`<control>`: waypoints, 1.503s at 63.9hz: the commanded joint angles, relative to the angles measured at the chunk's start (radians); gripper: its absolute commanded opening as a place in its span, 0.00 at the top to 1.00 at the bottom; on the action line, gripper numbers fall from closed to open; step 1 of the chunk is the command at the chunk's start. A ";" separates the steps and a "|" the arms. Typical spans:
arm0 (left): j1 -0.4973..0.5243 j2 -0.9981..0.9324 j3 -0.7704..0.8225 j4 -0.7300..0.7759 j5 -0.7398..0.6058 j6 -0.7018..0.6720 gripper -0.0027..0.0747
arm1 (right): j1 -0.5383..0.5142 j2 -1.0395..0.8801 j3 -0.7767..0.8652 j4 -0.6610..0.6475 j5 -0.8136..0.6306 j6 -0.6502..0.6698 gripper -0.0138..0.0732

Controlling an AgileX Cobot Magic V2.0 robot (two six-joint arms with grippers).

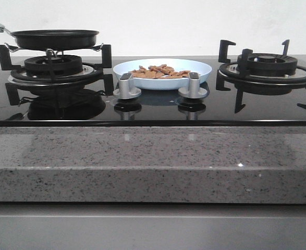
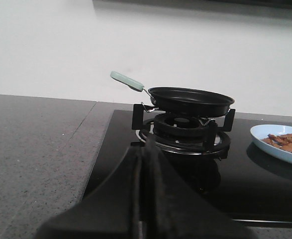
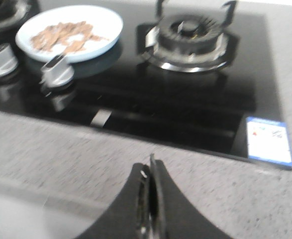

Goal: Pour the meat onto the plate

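The meat (image 1: 160, 71) lies in a loose pile inside the plate (image 1: 202, 67), which sits on the black glass hob (image 1: 153, 107) between the two burners, just behind two silver knobs (image 1: 126, 86). The black frying pan (image 1: 55, 37) rests on the left burner (image 1: 53, 67); its inside cannot be seen. The right burner (image 1: 267, 65) carries nothing. The left fingers (image 2: 143, 164) and right fingers (image 3: 150, 186) are pressed together, grasping nothing, over the grey counter (image 1: 153, 156).
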 commanded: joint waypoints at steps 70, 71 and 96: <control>0.002 -0.017 0.006 -0.002 -0.084 -0.006 0.99 | -0.123 -0.178 0.404 -0.010 -0.571 -0.007 0.92; 0.002 -0.017 0.006 -0.002 -0.084 -0.006 0.99 | -0.123 -0.178 0.404 -0.010 -0.571 -0.007 0.92; 0.002 -0.017 0.006 -0.002 -0.084 -0.006 0.99 | -0.126 -0.178 0.404 -0.010 -0.571 -0.007 0.92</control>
